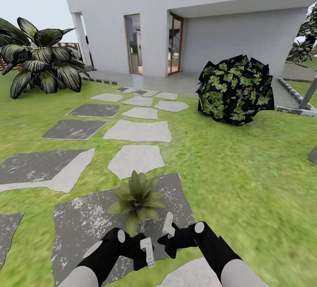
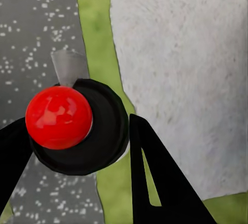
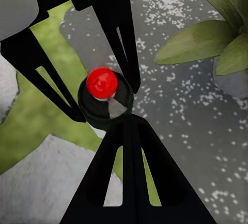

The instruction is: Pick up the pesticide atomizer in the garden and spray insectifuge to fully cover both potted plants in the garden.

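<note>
Head view, left to right: a big dark-leaved plant stands on the lawn at ten o'clock; pale and grey stepping stones run from the bottom edge toward the white house at twelve; a round leafy bush sits at two o'clock. One potted plant stands on the speckled grey stone just below centre, at twelve o'clock from the two grippers. The left gripper reaches in from seven o'clock; the right gripper from five; their tips are close together. In the left wrist view the pesticide atomizer appears end-on as a dark round body with a red ball and a pale wedge on it; the left gripper's fingers are clamped against its sides. In the right wrist view the right gripper's fingers are pressed together with nothing between them; the atomizer is just beyond their tips.
</note>
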Available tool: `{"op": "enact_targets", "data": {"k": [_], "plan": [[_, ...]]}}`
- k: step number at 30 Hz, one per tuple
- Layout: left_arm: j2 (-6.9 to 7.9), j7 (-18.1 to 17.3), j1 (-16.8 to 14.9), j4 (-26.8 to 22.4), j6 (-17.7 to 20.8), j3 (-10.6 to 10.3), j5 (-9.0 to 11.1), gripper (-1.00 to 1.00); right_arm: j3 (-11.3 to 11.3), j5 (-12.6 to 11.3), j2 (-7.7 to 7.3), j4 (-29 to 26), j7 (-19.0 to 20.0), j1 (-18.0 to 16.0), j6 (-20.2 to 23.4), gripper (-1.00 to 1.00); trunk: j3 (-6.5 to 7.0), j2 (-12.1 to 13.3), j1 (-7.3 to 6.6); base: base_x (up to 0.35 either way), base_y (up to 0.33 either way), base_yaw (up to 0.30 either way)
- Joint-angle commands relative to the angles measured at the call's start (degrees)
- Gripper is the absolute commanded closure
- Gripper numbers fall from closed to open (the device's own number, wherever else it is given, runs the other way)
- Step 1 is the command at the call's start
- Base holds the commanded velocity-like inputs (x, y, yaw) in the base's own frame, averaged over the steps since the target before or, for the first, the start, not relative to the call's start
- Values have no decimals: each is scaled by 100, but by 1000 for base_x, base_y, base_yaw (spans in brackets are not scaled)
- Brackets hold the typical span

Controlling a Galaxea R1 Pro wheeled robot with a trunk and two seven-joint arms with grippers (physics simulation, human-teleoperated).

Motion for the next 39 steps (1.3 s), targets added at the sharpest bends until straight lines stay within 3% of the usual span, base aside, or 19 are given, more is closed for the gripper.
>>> {"op": "enact_targets", "data": {"k": [1, 17, 24, 39], "plan": [[-8, -15, -4, -9, -18, 1, -40, 100, -6, 56, 2, -8, 12, -3, -30, 100, -5, -2, -1, 0, 0, 0], [-116, -24, -9, -9, -36, 1, -14, 100, -6, 56, 2, -8, 12, -1, -38, 100, -5, -2, -1, 0, 0, 0], [-120, -30, -9, -9, -53, -8, 157, 100, -6, 56, 2, -8, 12, -2, -38, 100, -5, -2, -1, 0, 0, 0], [-105, -188, -18, -9, -11, -8, 178, 100, -6, 56, -1, -8, 12, -3, -38, 100, -5, -2, -1, 0, 0, 0]]}}
